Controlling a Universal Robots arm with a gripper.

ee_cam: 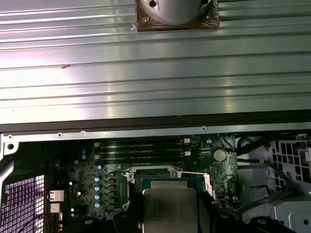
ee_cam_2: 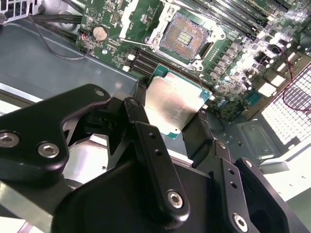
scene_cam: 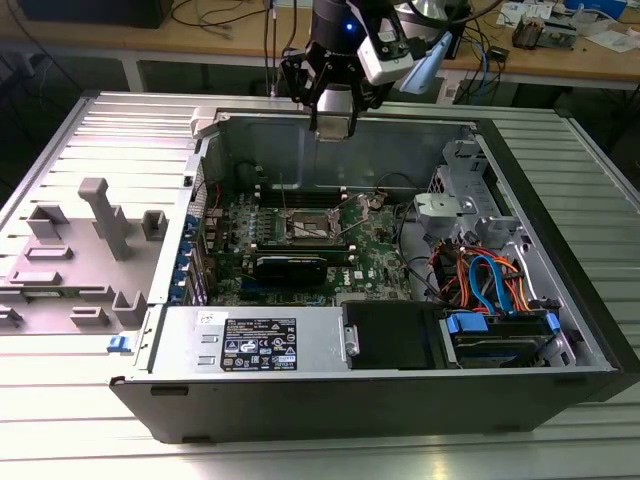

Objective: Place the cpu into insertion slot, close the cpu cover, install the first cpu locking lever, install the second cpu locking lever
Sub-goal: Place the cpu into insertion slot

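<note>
Here, nearest: the gripper (ee_cam_2: 171,104), its fingers (ee_cam_2: 203,133) clamped on opposite edges of the cpu (ee_cam_2: 178,108), which hangs with its silver top showing, clear of the board. Beyond it: the slot (ee_cam_2: 185,36) on the green motherboard (ee_cam_2: 228,58), contacts bare, nothing seated in it. Farthest: the open case (scene_cam: 400,405). Progress, as judged: the chip is not yet placed, and the cover and both levers are undone.

arm (scene_cam: 335,30): black wrist, blue light | pincer (ee_cam_2: 171,109): matte black link bars, silver pivot screws | camera housing (scene_cam: 383,58): white, boxy | flange (ee_cam: 176,9): silver, round, dark screw holes
</note>
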